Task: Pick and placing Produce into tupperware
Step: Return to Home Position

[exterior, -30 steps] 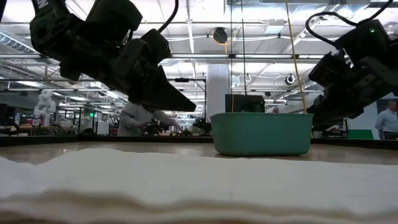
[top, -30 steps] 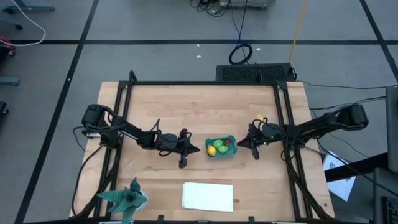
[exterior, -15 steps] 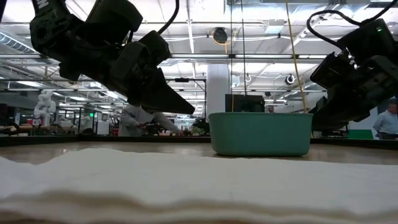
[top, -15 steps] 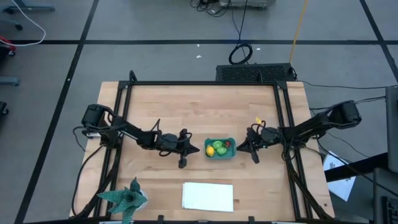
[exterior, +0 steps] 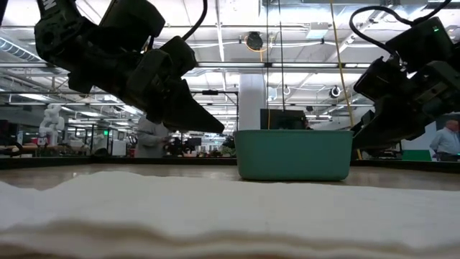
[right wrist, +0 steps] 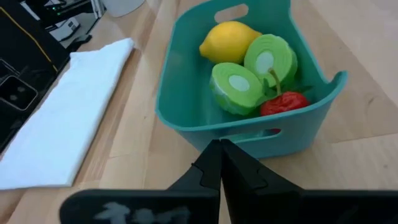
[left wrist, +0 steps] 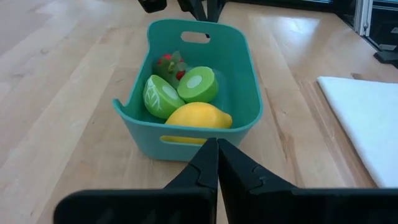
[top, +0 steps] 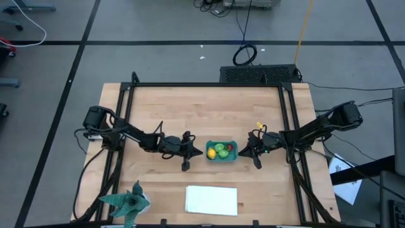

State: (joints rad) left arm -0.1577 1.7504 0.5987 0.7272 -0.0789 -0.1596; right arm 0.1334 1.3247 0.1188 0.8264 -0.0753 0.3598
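Note:
The teal tupperware (top: 222, 158) stands on the wooden table at its middle. In it lie a yellow lemon (left wrist: 198, 116), two green round pieces (left wrist: 198, 84) and a small red piece (right wrist: 283, 102). My left gripper (top: 201, 152) is shut, its tips close to the tub's left end (left wrist: 186, 144). My right gripper (top: 242, 152) is shut at the tub's right end. In the low view the left gripper (exterior: 219, 128) hangs just above the table, and the right gripper (exterior: 356, 144) reaches the tub's wall. My left gripper points its shut tips at the tub's left end wall (left wrist: 186, 144), by the handle slot; I cannot tell whether it touches. My right gripper sets its shut fingertips against the tub's right end wall (right wrist: 249, 142), below the handle slot. It comes from the table's right, slanting down. The tub stands flat on the table.
A folded white cloth (top: 212, 199) lies near the front edge and fills the low view's foreground (exterior: 215, 216). A green spiky plant stands at the front left corner. Black frame rails (top: 288, 126) run along the table's sides.
My right gripper, shut throughout, has moved toward the table's left edge. The tupperware has slid a little leftward along the table, closer to my still left gripper. The produce has stayed inside.

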